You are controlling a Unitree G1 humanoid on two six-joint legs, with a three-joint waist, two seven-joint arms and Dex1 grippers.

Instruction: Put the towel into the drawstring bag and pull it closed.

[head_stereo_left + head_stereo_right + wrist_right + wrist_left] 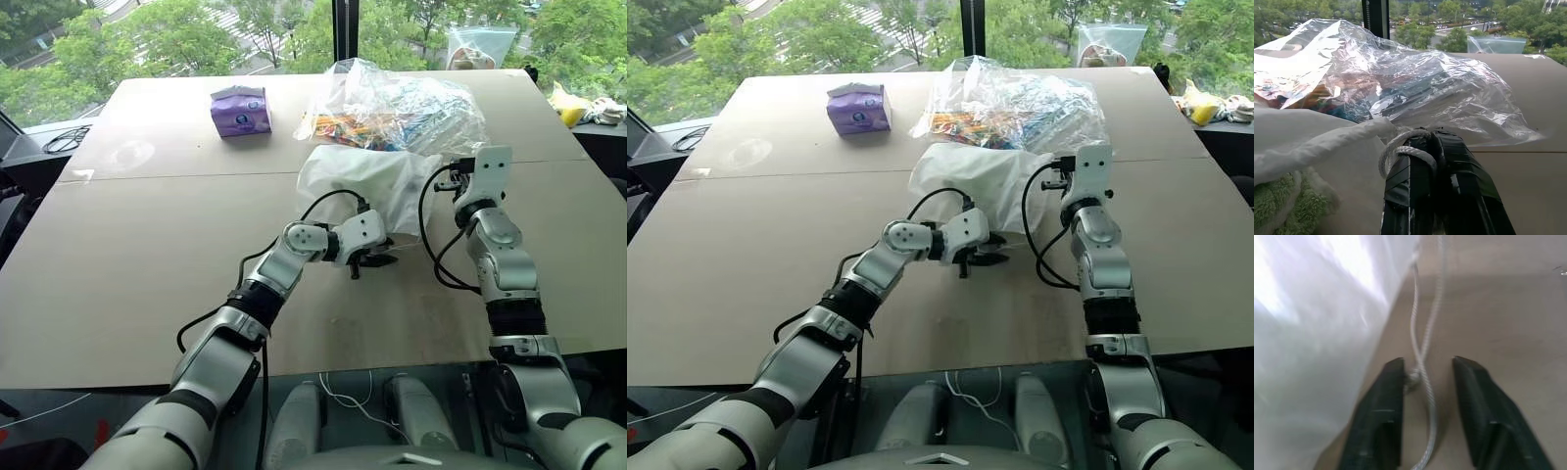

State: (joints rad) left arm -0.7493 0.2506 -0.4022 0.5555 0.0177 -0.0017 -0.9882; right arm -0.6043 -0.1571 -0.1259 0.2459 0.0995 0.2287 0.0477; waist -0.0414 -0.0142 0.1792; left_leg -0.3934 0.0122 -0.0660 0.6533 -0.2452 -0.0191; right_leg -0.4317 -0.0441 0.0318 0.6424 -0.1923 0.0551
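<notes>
The white drawstring bag [364,181] lies on the table between my two grippers, in front of the clear plastic bag. Inside its mouth the light green towel [1276,203] shows as fluffy terry. My right gripper [1431,134] is at the bag's right side, raised off the table, shut on a loop of the bag's white cord [1400,148]. My left gripper [372,258] is low at the bag's near edge, pointing right. Its black fingers [1383,401] stand apart, and a thin white cord [1422,369] runs between them, touching one finger.
A clear crinkly plastic bag [402,106] of colourful items lies right behind the drawstring bag. A small purple packet [241,110] sits at the back left. The table [147,255] is bare wood to the left and front. Black cables [64,140] lie off its left edge.
</notes>
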